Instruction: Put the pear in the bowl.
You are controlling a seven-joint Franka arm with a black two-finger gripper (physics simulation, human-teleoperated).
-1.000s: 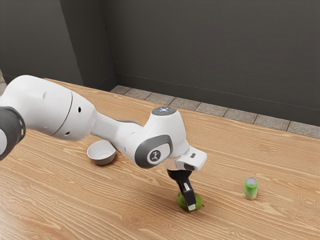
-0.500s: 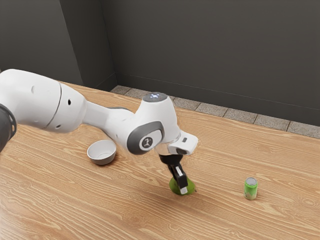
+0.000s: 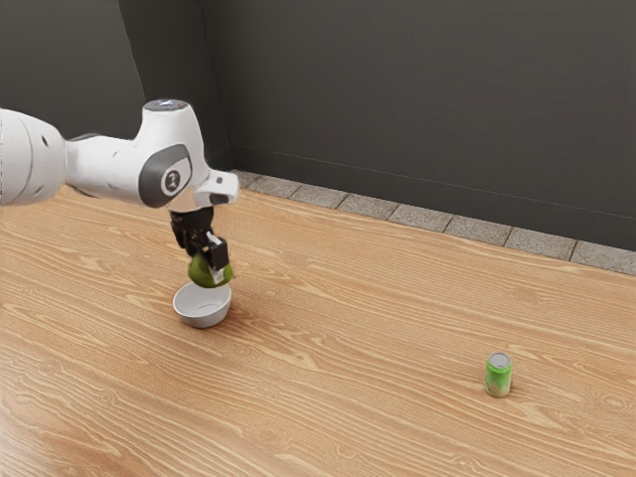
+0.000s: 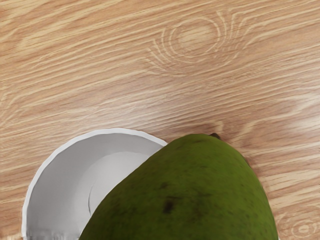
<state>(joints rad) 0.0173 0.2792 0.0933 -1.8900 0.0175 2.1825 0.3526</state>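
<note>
jaws are closed in on the pear (image 3: 209, 271), clamped on it w/ the fruit carried up off the bench (image 3: 348, 383), left of ctr in the ext. view, abt mid-height in the frame. the stem (image 4: 215, 135) pokes out past the grip, toward the ext. view's right. arm (image 3: 109, 169) comes in from the upper left.

right under/beside the pear is the white bowl (image 3: 202, 318), upright on the bench, lower edge of the same left-hand area. can't tell if pear & rim touch. wrist view has the pear covering part of the bowl, w/ a good bit of the inside open next to it, so i'd say alignment is prob. a touch off ctr.

step in hand: the placing, transport nearly done, release to come. next move: nudge the pear over the middle of the bowl, check it clears the rim, lower straight down, then spread the jaws & back off upward. risk: clipping the rim & tipping the bowl, or the pear rolling off if let go too high.

green soda can (image 3: 499, 376), lower right, well apart; n/a here.
</note>
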